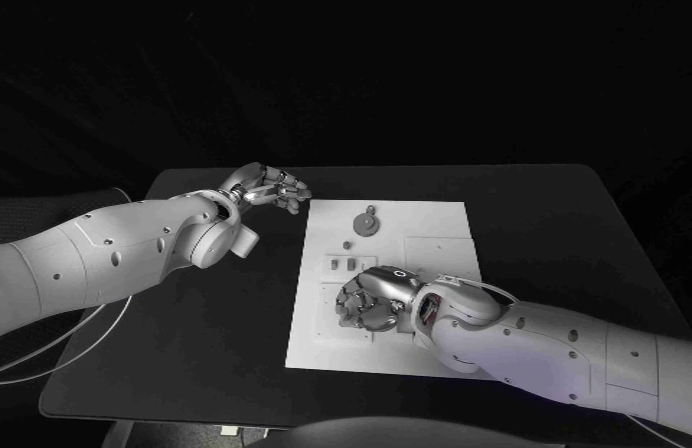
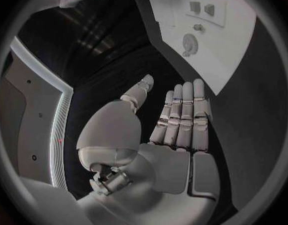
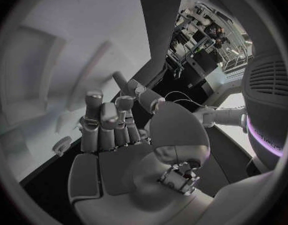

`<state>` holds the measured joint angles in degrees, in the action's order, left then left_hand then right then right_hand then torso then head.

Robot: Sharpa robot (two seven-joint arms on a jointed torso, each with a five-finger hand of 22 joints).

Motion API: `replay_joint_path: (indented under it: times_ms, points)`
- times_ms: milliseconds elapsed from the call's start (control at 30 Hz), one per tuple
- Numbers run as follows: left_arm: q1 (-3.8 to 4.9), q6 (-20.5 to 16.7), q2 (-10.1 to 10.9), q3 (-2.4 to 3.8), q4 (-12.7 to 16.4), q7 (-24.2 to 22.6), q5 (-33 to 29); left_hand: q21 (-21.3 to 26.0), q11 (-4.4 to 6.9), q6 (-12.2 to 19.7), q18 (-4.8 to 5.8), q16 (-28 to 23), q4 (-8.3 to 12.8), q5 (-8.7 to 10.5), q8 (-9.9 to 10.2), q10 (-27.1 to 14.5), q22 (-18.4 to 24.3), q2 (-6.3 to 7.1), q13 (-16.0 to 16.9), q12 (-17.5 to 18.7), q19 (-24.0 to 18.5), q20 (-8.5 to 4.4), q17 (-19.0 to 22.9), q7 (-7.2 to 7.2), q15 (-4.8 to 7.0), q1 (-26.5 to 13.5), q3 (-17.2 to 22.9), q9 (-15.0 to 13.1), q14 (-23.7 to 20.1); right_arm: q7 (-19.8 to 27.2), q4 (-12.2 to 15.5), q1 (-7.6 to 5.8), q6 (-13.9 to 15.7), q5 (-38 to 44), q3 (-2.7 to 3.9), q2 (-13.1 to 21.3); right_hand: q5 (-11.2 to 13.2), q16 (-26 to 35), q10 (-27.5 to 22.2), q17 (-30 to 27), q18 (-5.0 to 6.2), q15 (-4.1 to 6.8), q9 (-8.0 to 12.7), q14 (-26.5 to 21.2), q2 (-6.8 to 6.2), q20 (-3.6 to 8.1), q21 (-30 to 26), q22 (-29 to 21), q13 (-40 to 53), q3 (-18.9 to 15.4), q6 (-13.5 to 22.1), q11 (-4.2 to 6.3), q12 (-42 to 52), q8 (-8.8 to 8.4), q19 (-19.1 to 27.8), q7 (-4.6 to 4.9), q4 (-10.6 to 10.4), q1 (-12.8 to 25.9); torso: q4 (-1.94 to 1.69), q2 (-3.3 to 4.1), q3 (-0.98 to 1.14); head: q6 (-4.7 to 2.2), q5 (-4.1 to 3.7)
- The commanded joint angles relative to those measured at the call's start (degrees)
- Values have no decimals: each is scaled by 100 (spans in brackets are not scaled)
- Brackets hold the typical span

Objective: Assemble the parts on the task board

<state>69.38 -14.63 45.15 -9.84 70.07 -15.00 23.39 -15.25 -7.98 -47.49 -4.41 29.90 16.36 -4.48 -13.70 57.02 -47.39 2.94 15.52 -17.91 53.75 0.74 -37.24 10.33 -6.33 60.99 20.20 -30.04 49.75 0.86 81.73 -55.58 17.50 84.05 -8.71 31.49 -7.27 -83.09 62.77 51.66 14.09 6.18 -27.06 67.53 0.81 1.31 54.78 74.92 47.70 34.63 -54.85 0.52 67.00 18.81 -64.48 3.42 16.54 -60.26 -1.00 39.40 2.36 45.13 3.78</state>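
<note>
Right hand seems to hold a small part, left hand nothing: right hand [image 1: 372,301] curls over the task board [image 1: 433,230]; left hand [image 1: 270,186] waits, fingers extended, beside it.

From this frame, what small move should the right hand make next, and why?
Probably lower the right hand with the small part in its fingers and place it. The hand is over the board's near end with fingers curled and seemingly holding a small part, while the left hand is open off the board.
</note>
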Motion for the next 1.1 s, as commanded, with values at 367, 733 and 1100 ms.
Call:
replay_joint_path:
  times_ms: [367,733,1100]
  points:
    - [3,101,-45,4,-30,-32,9,25,-13,46,-93,-27,0,33,33,-16,-5,-10,-7,30,1,31,-13,12,-45,47,-39,4,3,33,20,10,114,32,5,-23,-33,8,20,6,91,32,-79,0,56,51,34,81,8,39,-278,19,-28,68,-4,226,10,-4,2,2,-1,-10,0]
    - [3,102,-55,3,-32,-30,9,27,-17,51,-93,-30,-1,33,35,-24,-5,-13,-9,35,-1,32,-16,12,-46,42,-41,5,1,27,-40,11,31,32,6,-83,-33,8,21,6,91,33,-80,1,56,52,35,81,8,40,-278,19,-29,69,-5,225,9,-4,-1,-1,-4,0,-9]
    - [4,100,-49,3,-28,-29,9,28,-20,53,-94,-33,2,32,35,-33,-6,-15,-11,40,-2,32,-20,12,-46,42,-41,4,0,18,-77,11,-10,37,6,-120,-32,8,21,6,91,33,-80,1,59,52,35,81,9,41,-277,19,-30,68,-5,226,8,-3,-2,0,-5,6,-12]
